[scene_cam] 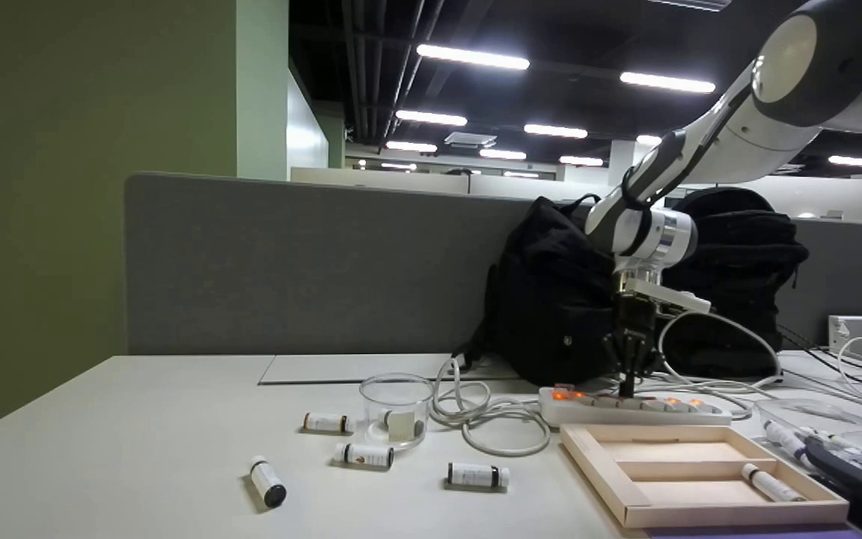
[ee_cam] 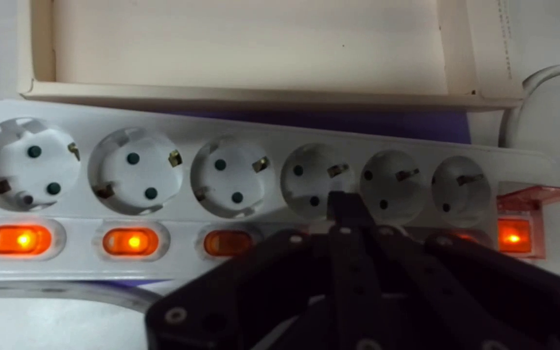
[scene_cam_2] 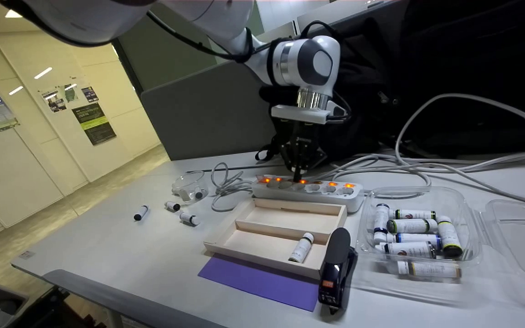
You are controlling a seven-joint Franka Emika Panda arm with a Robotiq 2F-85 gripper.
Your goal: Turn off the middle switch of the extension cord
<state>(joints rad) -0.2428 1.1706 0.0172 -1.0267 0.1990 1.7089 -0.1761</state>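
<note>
The six-socket extension cord point(scene_cam_2: 310, 196) lies flat on the counter point(scene_cam: 139, 449) along one side of the two-compartment wooden tray point(scene_cam: 738, 516), its sockets point(ee_cam: 139, 171) facing up, so each switch can be pressed from above. The tray sits just beside it and may limit sliding that way, though a slim gap with a purple sheet point(ee_cam: 382, 124) shows between them.

The gripper point(scene_cam_2: 297, 176) points down at a slant over the inner part of the switch row, its jaws together and nothing visible between them. That makes sense for this job: so joined, it forms one narrow prod, which should suit a small rocker better than a grasp. Whether the tip touches the plastic, I cannot tell.

In the wrist view the outermost rocker point(ee_cam: 19, 239) and its neighbour point(ee_cam: 131, 241) glow, while the third rocker point(ee_cam: 228, 242) is dark, so probably off already. With six sockets, "middle" is ambiguous; in an exterior view a lit one just beside the tip is, I judge, the middle switch point(scene_cam_2: 302, 181) meant, its press not yet done. At the opposite end, a red flip cover point(ee_cam: 537, 195) stands raised from the square main switch point(ee_cam: 514, 235), leaving that exposed; a press drifting there could cut everything.
</note>
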